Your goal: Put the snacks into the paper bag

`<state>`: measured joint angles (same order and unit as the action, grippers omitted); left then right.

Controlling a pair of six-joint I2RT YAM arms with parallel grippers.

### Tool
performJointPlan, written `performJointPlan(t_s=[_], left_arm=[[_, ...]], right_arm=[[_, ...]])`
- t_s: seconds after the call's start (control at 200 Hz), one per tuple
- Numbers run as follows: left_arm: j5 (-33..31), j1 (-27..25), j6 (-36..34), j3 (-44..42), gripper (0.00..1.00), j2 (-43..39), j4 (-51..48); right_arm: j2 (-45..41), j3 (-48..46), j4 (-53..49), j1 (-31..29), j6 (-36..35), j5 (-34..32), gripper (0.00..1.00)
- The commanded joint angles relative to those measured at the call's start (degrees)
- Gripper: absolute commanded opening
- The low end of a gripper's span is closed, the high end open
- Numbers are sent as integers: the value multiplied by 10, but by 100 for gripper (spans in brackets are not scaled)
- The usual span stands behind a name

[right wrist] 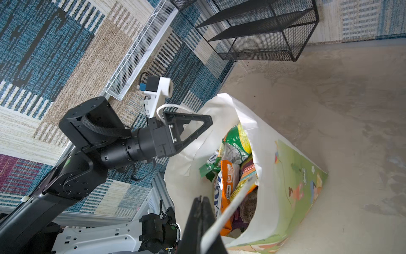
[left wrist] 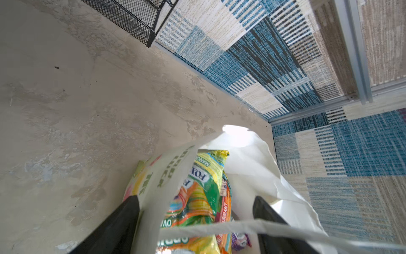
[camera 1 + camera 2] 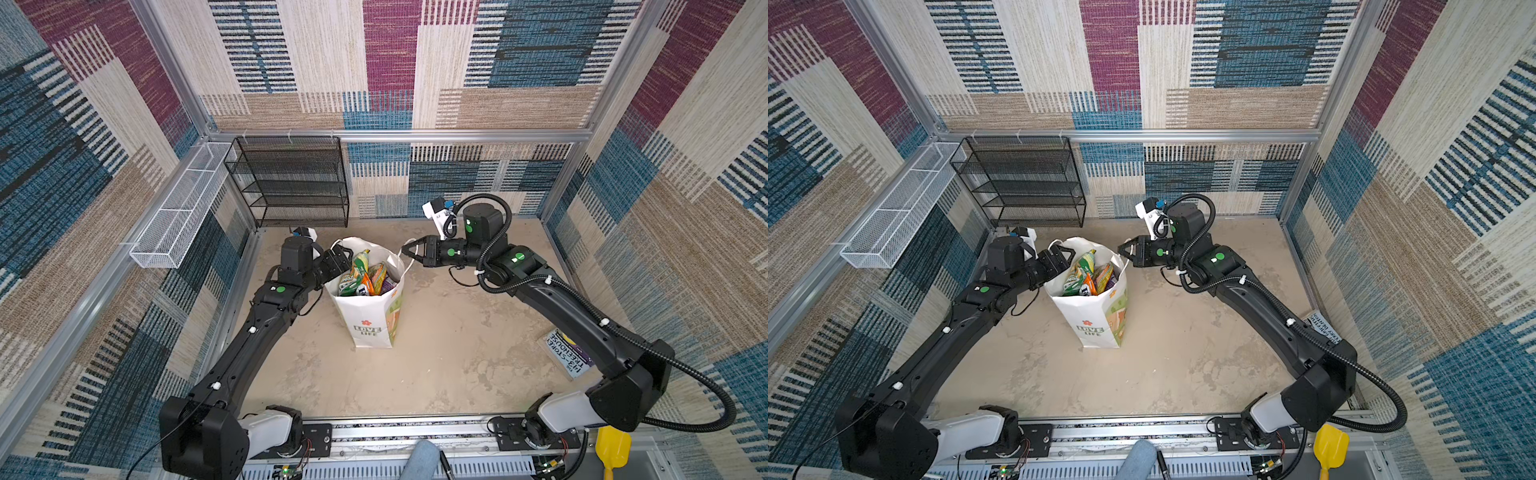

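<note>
The white paper bag (image 3: 370, 316) (image 3: 1092, 316) stands upright mid-floor, its mouth open. Several snacks (image 3: 363, 274) (image 3: 1088, 274) fill it, green-yellow, orange and purple packets, close up in the wrist views (image 2: 202, 187) (image 1: 232, 158). My left gripper (image 3: 340, 257) (image 2: 195, 198) is open at the bag's left rim. One finger is outside the bag wall (image 2: 252, 158), and a white cord handle (image 2: 241, 228) crosses between the fingers. My right gripper (image 3: 405, 251) (image 1: 201, 199) is shut beside the right rim. The other cord handle (image 1: 228, 211) lies across its finger.
A black mesh shelf (image 3: 291, 183) stands against the back wall, with a white wire basket (image 3: 178, 216) on the left wall. A printed book (image 3: 569, 357) lies by the right wall under my right arm. A yellow scoop (image 3: 613, 449) sits beyond the front rail.
</note>
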<state>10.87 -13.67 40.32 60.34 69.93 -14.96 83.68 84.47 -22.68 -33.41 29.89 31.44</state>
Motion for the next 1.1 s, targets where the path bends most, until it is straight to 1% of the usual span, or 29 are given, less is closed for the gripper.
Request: performJointPlan(t_s=[0.0,0.06,0.18,0.32,0.406,0.581,0.796,0.931,1.097], left_arm=[[9,-1,-55,-11,87,-23,-19],[26,-1,-70,-14,89,-36,-18],[54,0,-90,2,93,-43,-48],[62,-1,-99,24,94,-46,-80],[55,0,-104,52,91,-49,-112],[10,0,-119,138,83,-38,-203],[-5,0,-139,186,78,-19,-237],[-42,0,-146,209,72,-14,-272],[-68,1,-156,213,68,-26,-281]], right_arm=[[2,6,24,0,0,6,0],[3,7,26,-1,2,7,0],[9,9,29,0,6,14,0],[8,10,29,0,8,16,0],[6,12,22,0,6,12,0],[0,17,13,0,0,5,0],[-2,12,15,0,1,8,0],[-4,11,11,0,-3,6,0],[-7,7,12,0,-5,9,0]])
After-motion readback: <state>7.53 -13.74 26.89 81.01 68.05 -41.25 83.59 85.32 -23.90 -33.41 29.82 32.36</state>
